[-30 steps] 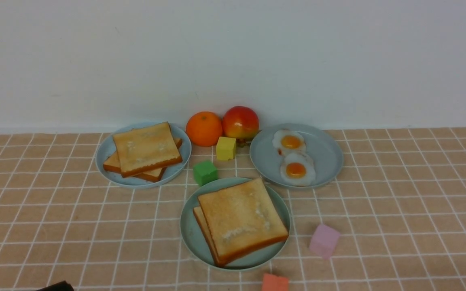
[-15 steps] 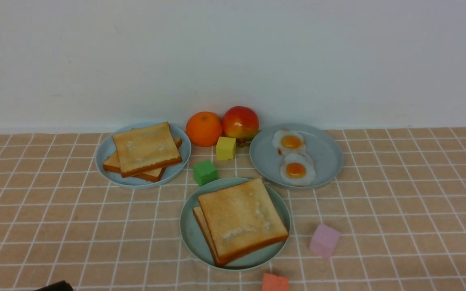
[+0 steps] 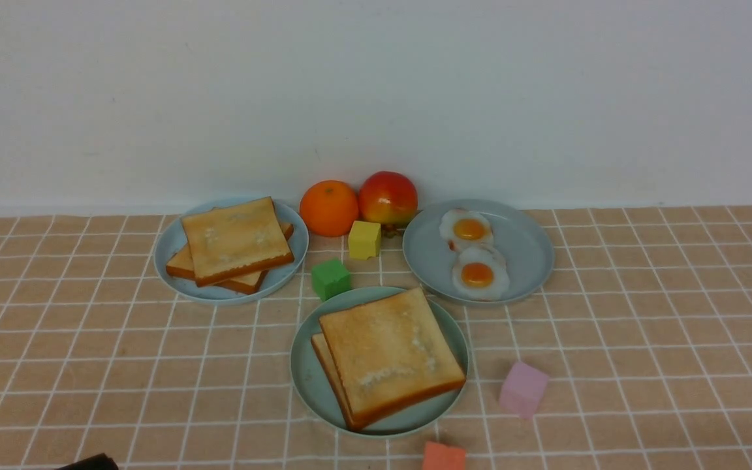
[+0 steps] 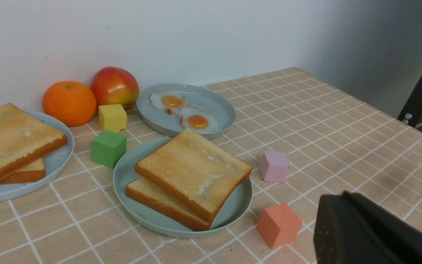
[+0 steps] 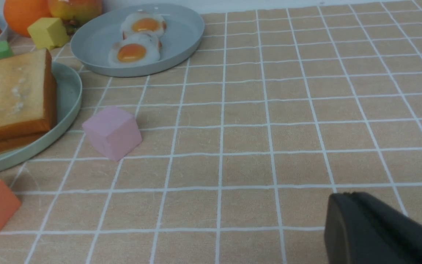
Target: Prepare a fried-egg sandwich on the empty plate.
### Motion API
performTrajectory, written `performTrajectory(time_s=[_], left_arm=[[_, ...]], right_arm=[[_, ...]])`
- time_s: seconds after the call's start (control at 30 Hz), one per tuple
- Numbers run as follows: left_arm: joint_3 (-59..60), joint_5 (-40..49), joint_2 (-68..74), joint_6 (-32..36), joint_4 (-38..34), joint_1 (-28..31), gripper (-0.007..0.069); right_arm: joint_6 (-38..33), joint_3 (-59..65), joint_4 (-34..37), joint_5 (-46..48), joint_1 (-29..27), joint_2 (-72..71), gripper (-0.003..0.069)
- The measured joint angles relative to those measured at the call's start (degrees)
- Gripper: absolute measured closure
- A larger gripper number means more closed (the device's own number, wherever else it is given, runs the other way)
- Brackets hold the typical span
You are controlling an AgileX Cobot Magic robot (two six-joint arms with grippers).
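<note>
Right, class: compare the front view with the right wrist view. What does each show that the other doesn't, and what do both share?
Only the front view shows the whole toast plate on the left with its two slices, and the white wall.

Only the right wrist view shows the right gripper, a dark shape with its jaws shut, holding nothing.

Both show the egg plate with two fried eggs, the sandwich on the mint plate, the pink cube and the yellow cube.
</note>
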Motion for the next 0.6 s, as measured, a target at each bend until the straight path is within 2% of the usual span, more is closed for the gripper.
performTrajectory(time_s=[0.17,0.3,0.4,0.43,0.5,0.53,0.57,0.6], left_arm=[[0.2,0.0,0.0,0.1,0.3,0.0,0.0624],[0.8,0.4,-0.5,1.4,-1.1,3.5,0.0624],[1.0,0.8,-3.1,4.4,-7.7,14.6,0.0638],[1.0,0.8,-3.5,4.7,-8.6,16.1,0.0638],[2.4,0.1,-6.4,11.2,-14.8,26.3,0.0638],[2.6,-0.1,-6.6,11.8,-15.3,27.1,0.0638],[4.0,-1.1,-8.2,16.3,-19.4,32.2,0.0638],[4.5,-1.3,-8.7,18.2,-20.6,33.5,0.0638]], right_arm=[[0.0,0.0,0.1,0.0,0.0,0.0,0.0659],[0.0,0.0,0.1,0.0,0.0,0.0,0.0658],[0.0,0.0,0.1,0.0,0.0,0.0,0.0655],[0.0,0.0,0.1,0.0,0.0,0.0,0.0655],[0.0,0.0,0.1,0.0,0.0,0.0,0.0654],[0.0,0.0,0.1,0.0,0.0,0.0,0.0654],[0.0,0.0,0.1,0.0,0.0,0.0,0.0654],[0.0,0.0,0.1,0.0,0.0,0.0,0.0654]])
